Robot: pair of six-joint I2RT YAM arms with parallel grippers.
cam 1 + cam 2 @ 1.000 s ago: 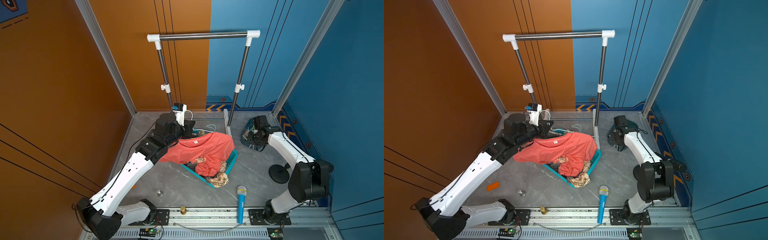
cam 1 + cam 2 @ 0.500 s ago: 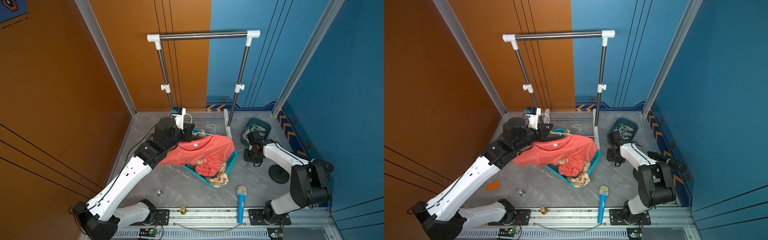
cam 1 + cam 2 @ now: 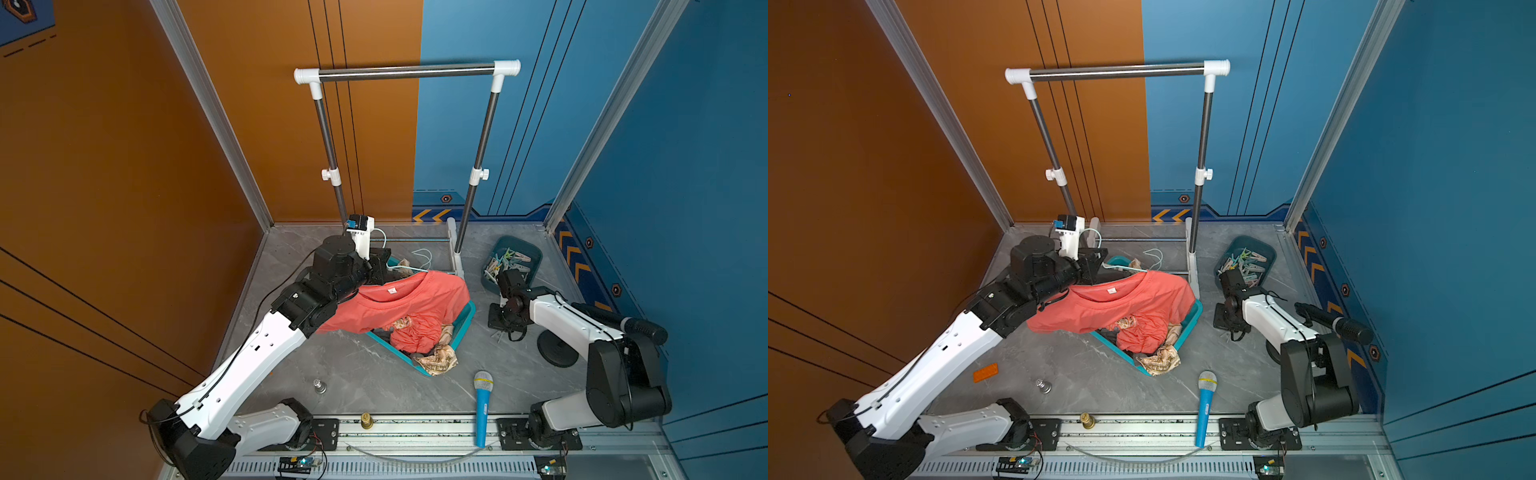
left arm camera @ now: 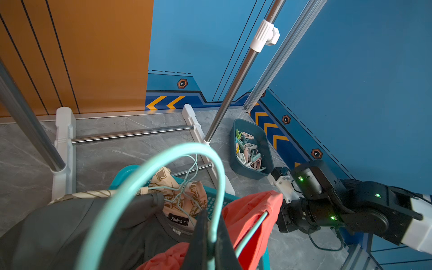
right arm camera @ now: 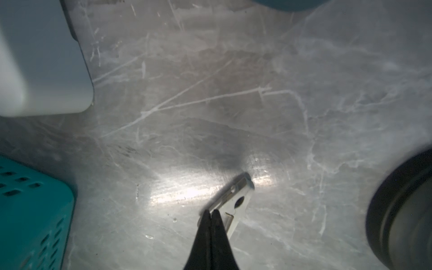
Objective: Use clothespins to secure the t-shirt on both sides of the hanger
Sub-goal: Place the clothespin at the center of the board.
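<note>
The orange t-shirt (image 3: pixel 407 303) hangs on a teal hanger (image 4: pixel 163 154) over the laundry basket, in both top views. My left gripper (image 4: pixel 211 236) is shut on the hanger's hook at the shirt's collar (image 3: pixel 1113 289). Several pastel clothespins (image 3: pixel 509 262) fill a dark teal bin (image 4: pixel 266 149) at the back right. My right gripper (image 5: pixel 211 211) points down at the floor in front of that bin, its fingers pressed together with nothing between them. One white clothespin (image 5: pixel 236 198) lies on the floor just beyond the tips; whether they touch it I cannot tell.
A teal basket (image 3: pixel 465 320) of crumpled clothes sits mid-floor. The drying rack (image 3: pixel 407 71) stands at the back, one foot (image 5: pixel 42 70) close to my right gripper. A black microphone base (image 3: pixel 557 353), a blue toy microphone (image 3: pixel 483 403), a small weight (image 3: pixel 319 386) and an orange brick (image 3: pixel 985 372) lie around.
My right arm came forward from the clothespin bin down to the floor, and its gripper shut. My left arm shifted slightly with the hanger and shirt.
</note>
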